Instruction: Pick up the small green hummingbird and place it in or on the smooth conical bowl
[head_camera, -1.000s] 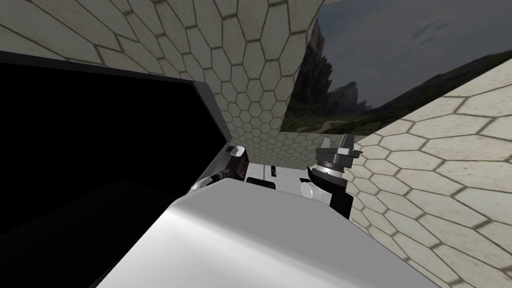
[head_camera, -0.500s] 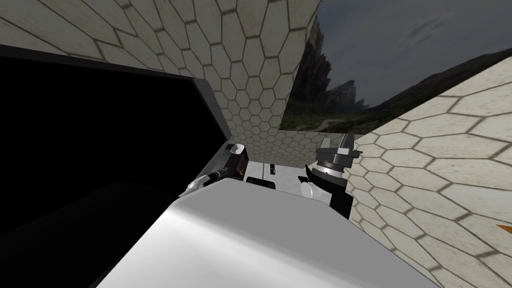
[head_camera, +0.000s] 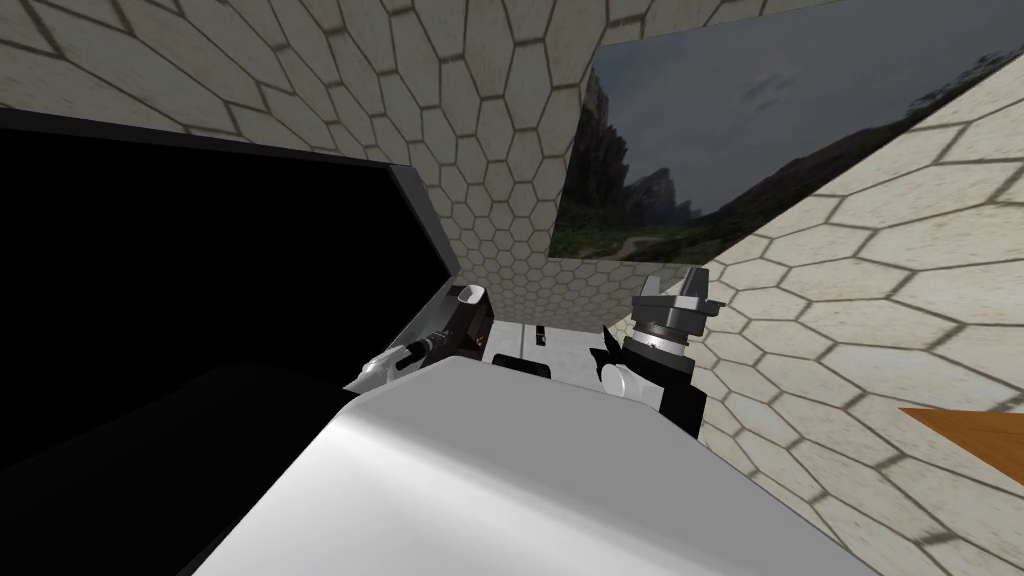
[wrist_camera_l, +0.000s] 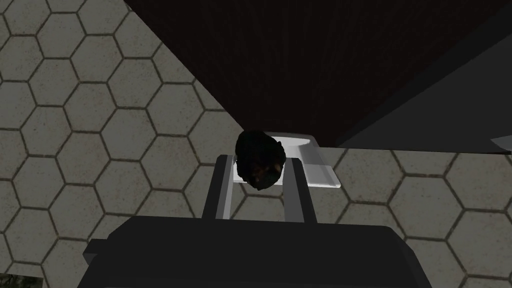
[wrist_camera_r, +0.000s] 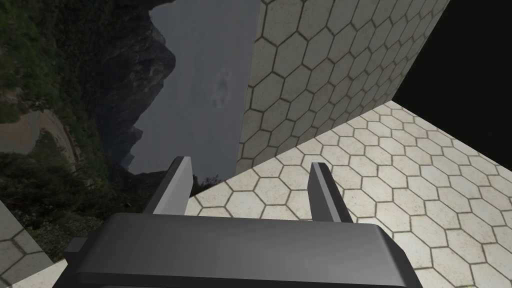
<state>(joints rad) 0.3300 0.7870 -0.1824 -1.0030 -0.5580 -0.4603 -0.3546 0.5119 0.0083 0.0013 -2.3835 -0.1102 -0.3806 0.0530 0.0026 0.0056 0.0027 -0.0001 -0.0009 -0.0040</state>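
Left gripper (wrist_camera_l: 260, 159) is clamping one small dark hummingbird (wrist_camera_l: 257, 167).
Its two fingers (wrist_camera_l: 223, 190) are pressing the hummingbird's sides, in front of hexagon tiles (wrist_camera_l: 100, 125); the right gripper (wrist_camera_r: 247, 167) is standing with both fingers spread apart.

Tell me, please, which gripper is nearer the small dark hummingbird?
Left. The left gripper holds the hummingbird between its jaws; the right gripper stands open and empty, away from it.

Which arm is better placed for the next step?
Left. The left hand is shut on the small dark hummingbird, so it could likely go on to placing. The right hand is open and empty beside the tiled wall.
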